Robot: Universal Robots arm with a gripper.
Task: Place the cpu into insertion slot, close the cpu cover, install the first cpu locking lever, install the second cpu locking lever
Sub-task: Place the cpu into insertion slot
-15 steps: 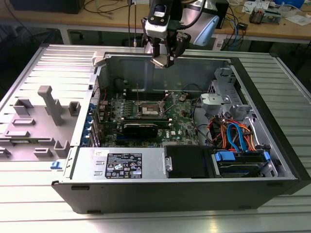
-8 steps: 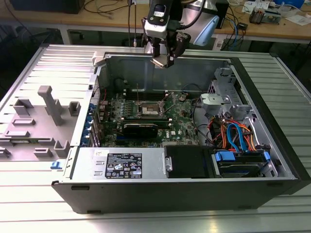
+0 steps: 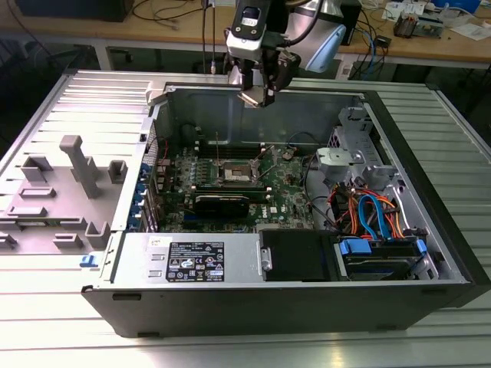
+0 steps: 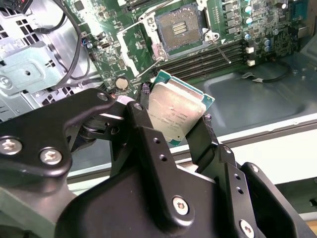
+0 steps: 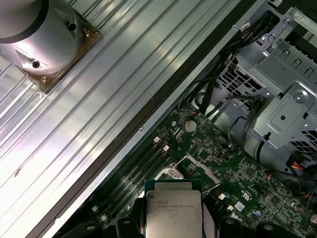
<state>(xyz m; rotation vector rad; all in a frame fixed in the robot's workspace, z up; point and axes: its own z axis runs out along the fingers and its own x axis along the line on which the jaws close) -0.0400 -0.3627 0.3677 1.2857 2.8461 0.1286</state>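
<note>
Right now the hand [image 3: 261, 93] hangs above the far wall of the open computer case [image 3: 253, 310], with its fingers [image 4: 148, 144] pressed in on two opposite edges of the cpu [image 4: 176, 111]; the chip is clear of the board, with its silver top facing both wrist views.

Crucially, the insertion slot [image 3: 234, 173] lies lower than the hand, down on the green motherboard [image 3: 288, 201]; in the exterior view it sits nearer the camera and a little toward the exterior view's left of the hand. The chip is square, so no long axis matters; I judge that what counts is matching its edges to the slot's silver rim, and in the second wrist view chip and slot look turned relative to each other, though the slant of that view may account for this.

The slot's dark centre [image 4: 177, 27] lies uncovered; a thin wire lever [image 4: 219, 50] juts out from its rim across the long memory slots [image 4: 208, 58] just beside it. A black card [image 3: 222, 204] lies near the slot on its near side; the grey drive cage [image 3: 347, 157] and coloured cables [image 3: 372, 215] are well apart toward the exterior view's right. Above the slot the air looks open; the case stands on a ribbed metal worktop [image 3: 61, 326].
</note>
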